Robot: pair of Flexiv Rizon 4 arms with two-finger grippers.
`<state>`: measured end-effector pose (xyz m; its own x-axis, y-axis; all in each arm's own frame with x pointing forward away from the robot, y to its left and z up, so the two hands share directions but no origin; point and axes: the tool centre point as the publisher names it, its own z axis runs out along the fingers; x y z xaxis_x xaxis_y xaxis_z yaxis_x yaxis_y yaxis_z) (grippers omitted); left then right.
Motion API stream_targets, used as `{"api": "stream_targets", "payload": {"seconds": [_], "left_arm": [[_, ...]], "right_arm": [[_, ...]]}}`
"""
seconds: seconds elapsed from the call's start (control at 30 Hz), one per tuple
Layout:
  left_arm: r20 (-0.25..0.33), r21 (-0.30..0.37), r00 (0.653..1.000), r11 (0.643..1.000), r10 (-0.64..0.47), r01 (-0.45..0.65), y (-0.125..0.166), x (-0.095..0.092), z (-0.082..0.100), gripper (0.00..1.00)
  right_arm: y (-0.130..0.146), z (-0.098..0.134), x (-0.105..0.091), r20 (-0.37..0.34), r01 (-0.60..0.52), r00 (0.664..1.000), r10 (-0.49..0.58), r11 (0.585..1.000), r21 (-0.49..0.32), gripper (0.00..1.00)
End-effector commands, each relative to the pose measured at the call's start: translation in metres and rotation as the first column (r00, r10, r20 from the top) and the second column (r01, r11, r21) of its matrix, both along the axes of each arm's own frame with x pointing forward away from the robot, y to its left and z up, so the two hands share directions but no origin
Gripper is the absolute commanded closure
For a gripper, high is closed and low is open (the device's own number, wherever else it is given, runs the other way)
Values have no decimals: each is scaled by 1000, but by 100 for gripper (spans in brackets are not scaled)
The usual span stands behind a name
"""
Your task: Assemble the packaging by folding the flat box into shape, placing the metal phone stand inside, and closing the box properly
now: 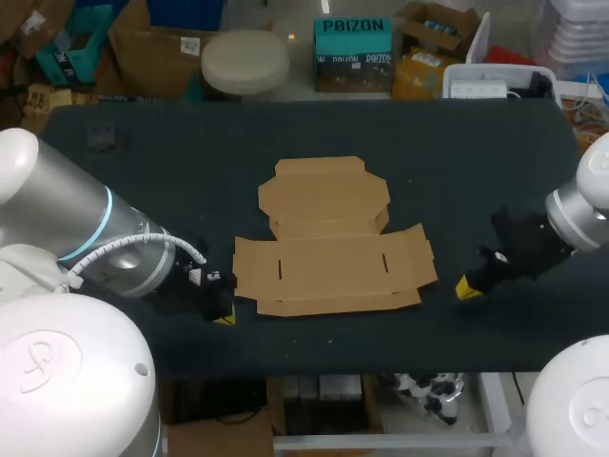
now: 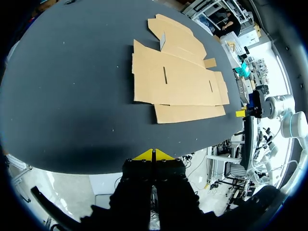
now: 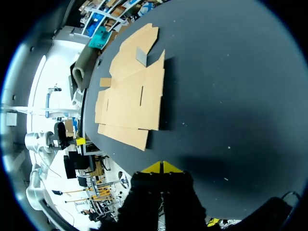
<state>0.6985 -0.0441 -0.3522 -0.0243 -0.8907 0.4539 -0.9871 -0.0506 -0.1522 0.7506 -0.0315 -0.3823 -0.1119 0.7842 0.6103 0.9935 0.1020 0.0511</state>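
Folding not yet begun

The flat box [image 1: 328, 243] is seen unfolded on the table [image 1: 171, 181], untouched. The left gripper [image 1: 225, 318] and right gripper [image 1: 467, 288] are set at its sides, fingertips pressed together on nothing. Folding, loading and closing are judged outstanding.

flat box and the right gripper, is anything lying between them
Nothing: in the head view only bare dark table separates the flat box from the right gripper. The right wrist view agrees.

Small dark object [image 1: 100, 139] far left, too small to identify
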Motion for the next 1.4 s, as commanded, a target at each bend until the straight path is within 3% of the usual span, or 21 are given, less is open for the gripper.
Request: {"api": "stream_targets", "payload": {"seconds": [0.03,0.77,1.4], "left_arm": [[-10,-11,1000,1000,-11,11,-4,9,-14,100],[-48,-37,999,999,24,-26,-14,27,-40,100],[-61,-64,998,997,34,-38,-22,29,-51,100]], "right_arm": [[6,-6,4,-3,-10,1000,10,1000,2,100],[21,-30,17,0,-19,1000,19,999,35,100],[38,-37,14,-6,-36,999,36,999,39,100]]}}
